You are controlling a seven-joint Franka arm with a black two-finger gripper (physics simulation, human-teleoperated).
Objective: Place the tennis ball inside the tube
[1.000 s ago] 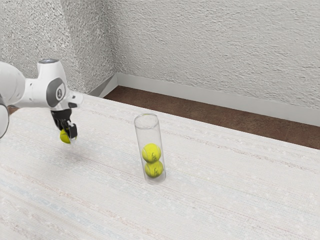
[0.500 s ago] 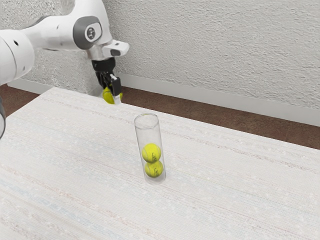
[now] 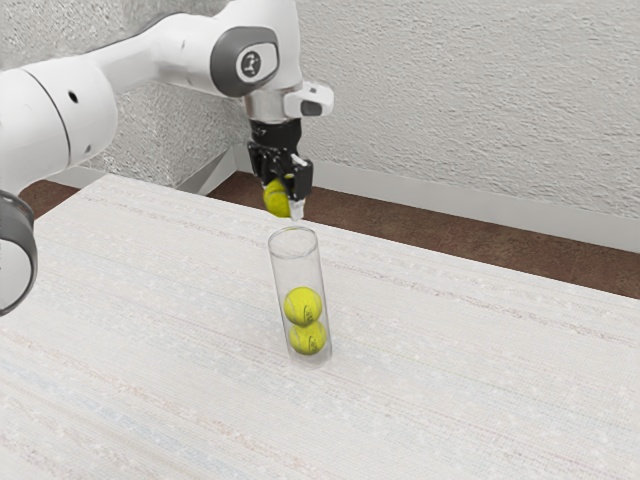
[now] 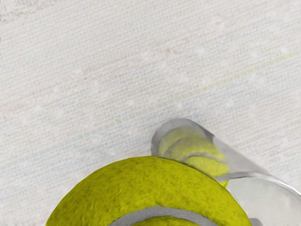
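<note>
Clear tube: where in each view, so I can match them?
Exterior view: clear tube near the middle, standing on the table, below the held tennis ball.
Wrist view: clear tube next to the held tennis ball, partly hidden behind it.
Shared landmark: the held tennis ball, the one outside the tube.

Tennis ball [image 4: 150, 188] partly hiding tube [image 4: 235, 161], second ball [image 4: 195, 147] inside.
</note>
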